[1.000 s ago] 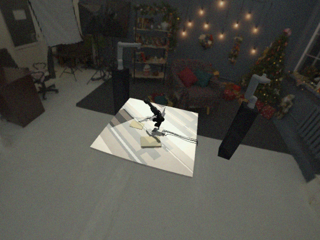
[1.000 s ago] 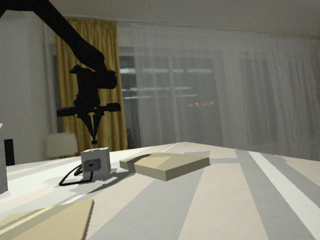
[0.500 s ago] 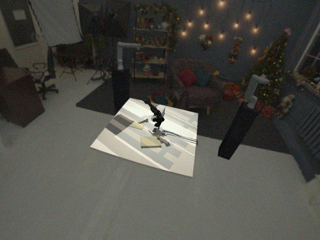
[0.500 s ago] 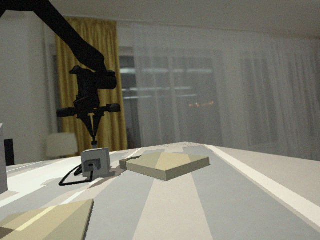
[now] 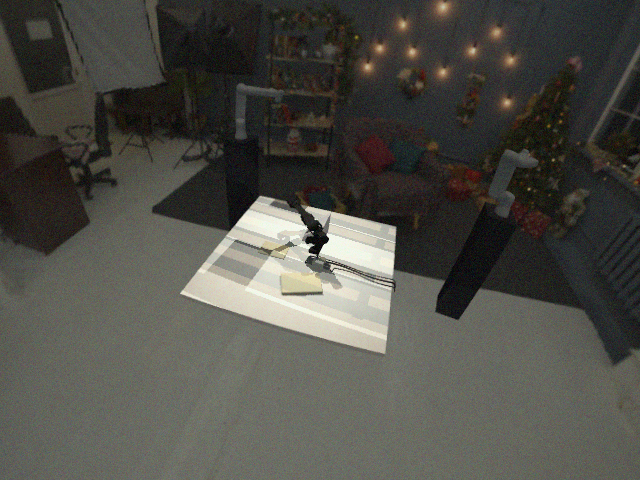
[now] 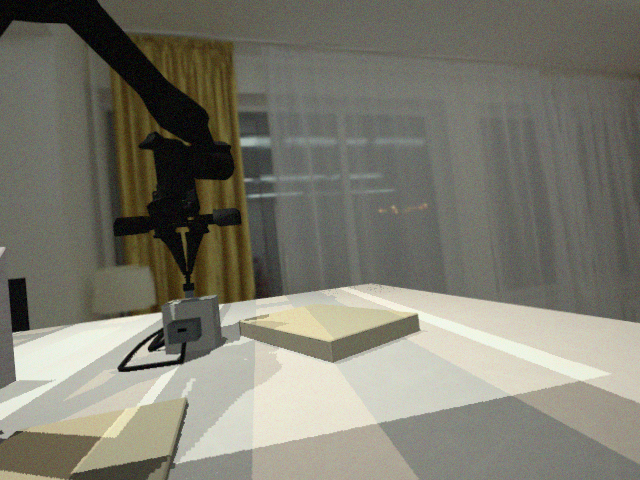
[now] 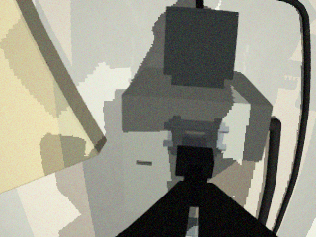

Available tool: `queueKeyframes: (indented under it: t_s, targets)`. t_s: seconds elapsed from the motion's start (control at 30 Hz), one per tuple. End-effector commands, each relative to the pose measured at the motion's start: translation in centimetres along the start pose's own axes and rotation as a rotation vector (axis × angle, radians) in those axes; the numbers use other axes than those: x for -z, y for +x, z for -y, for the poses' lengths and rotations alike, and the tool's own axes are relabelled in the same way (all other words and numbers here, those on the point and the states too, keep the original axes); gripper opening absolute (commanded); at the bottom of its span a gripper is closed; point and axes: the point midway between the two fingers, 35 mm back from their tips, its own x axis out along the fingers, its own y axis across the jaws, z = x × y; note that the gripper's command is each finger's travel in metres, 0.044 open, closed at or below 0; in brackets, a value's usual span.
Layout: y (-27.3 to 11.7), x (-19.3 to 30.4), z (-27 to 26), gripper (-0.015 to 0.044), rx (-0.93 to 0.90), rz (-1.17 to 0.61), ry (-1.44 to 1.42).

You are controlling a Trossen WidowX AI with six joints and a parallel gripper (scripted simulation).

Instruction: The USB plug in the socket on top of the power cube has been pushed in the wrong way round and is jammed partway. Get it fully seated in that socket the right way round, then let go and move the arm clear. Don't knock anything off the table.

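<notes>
The grey power cube [image 6: 208, 322] [image 7: 143, 148] stands on the table. The USB plug [image 6: 188, 287] [image 7: 195, 160] is upright over the socket [image 7: 220, 138] on the cube's top; it has a black body. In the exterior view a short grey stretch shows between the black body and the cube's top, so the plug stands proud. How deep its tip is, and which way round it is, I cannot tell. My gripper [image 6: 187, 276] [image 7: 194, 193] points down and is shut on the plug's black body. In the top view the arm hides much of this.
A dark grey block [image 6: 184, 330] [image 7: 199, 46] with a black cable sits at the cube's side. More black cable [image 5: 361, 273] [image 7: 304, 89] runs beside the cube. A thick yellow slab [image 5: 300, 284] [image 6: 330, 322] [image 7: 30, 99] lies close by; a thinner yellow one [image 5: 273, 250] [image 6: 139, 426] lies farther off.
</notes>
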Motion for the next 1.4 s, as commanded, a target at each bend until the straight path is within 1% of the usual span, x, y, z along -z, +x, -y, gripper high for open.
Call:
queueKeyframes:
  t_s: [0.0,1.37]
  targets:
    - [0.14,0.00,0.10,0.0000,0.003,0.000,-0.008]
    - [0.63,-0.06,0.10,0.0000,0.003,0.000,-0.008]
